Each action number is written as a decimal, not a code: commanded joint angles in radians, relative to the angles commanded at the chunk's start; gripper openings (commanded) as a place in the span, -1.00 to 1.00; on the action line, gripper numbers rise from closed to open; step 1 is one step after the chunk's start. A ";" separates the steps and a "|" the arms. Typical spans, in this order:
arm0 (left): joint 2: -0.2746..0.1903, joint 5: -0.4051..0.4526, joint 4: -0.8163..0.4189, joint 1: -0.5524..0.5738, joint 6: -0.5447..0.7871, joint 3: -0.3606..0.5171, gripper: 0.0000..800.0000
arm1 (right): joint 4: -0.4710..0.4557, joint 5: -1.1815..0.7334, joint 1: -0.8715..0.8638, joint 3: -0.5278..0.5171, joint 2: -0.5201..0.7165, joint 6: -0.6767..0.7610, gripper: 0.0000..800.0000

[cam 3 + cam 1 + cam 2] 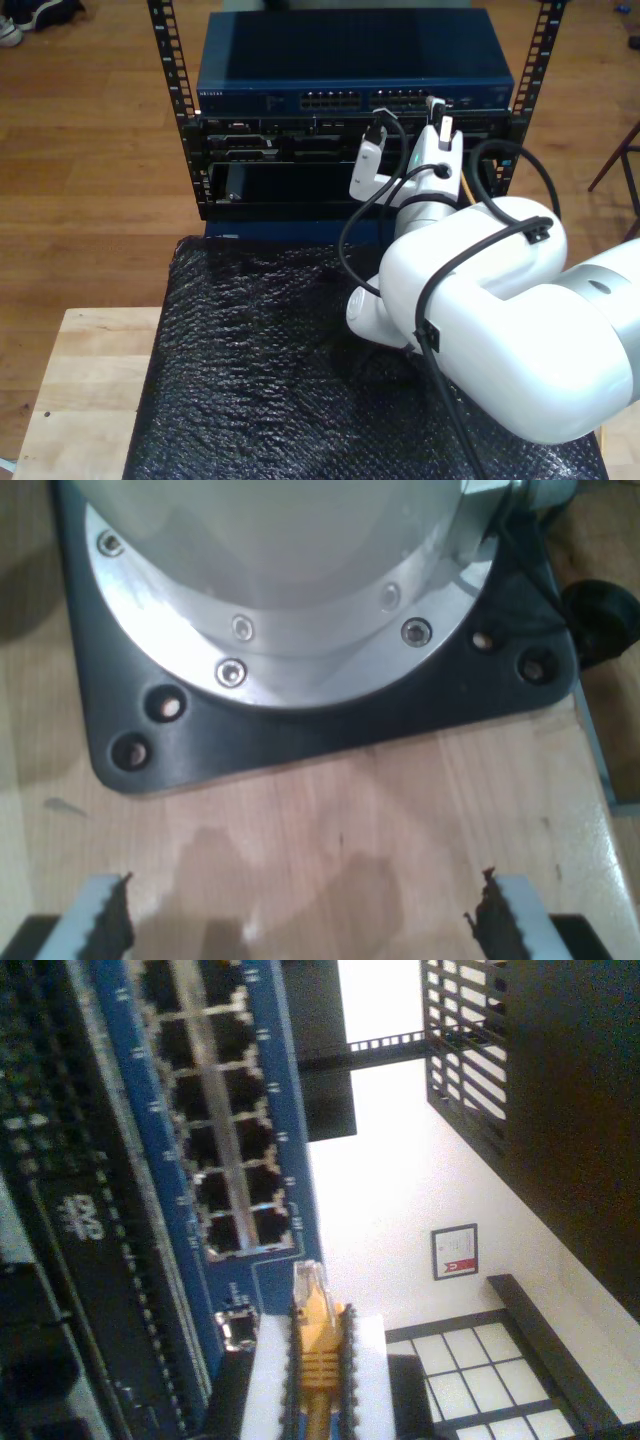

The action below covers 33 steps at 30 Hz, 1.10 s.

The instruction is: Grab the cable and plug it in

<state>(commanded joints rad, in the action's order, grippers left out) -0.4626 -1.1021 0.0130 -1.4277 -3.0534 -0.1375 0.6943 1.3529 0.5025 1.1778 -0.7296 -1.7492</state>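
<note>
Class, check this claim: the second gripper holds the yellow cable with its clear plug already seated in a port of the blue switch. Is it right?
Not quite. My second gripper does hold the yellow cable, but the second wrist view shows its clear plug still short of the blue switch, below the port rows, not seated in any port.

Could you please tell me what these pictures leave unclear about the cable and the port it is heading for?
- The cable, shut in my second gripper: its run behind the plug is cut off by the second wrist view's edge.
- In the exterior view, the plug is too small to tell at the blue switch.
- Target port: cannot tell; the plug tip is not yet in any socket.
- My first gripper: only its fingertips show.
</note>
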 joint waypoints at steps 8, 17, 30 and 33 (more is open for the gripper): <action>-0.002 0.000 0.000 0.000 0.000 0.000 1.00 | 0.011 0.000 0.000 0.054 -0.031 -0.020 -1.00; -0.002 0.000 0.000 0.000 0.000 0.000 1.00 | 0.017 -0.002 0.000 0.086 -0.044 -0.041 -1.00; -0.002 0.000 0.000 0.000 0.000 0.000 1.00 | 0.015 -0.005 0.000 0.089 -0.052 -0.049 -1.00; -0.002 0.000 0.000 0.000 0.000 0.000 1.00 | 0.017 -0.005 0.000 0.095 -0.054 -0.074 -1.00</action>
<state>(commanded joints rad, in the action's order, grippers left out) -0.4641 -1.1021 0.0130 -1.4277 -3.0534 -0.1375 0.7112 1.3483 0.5025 1.2729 -0.7833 -1.8228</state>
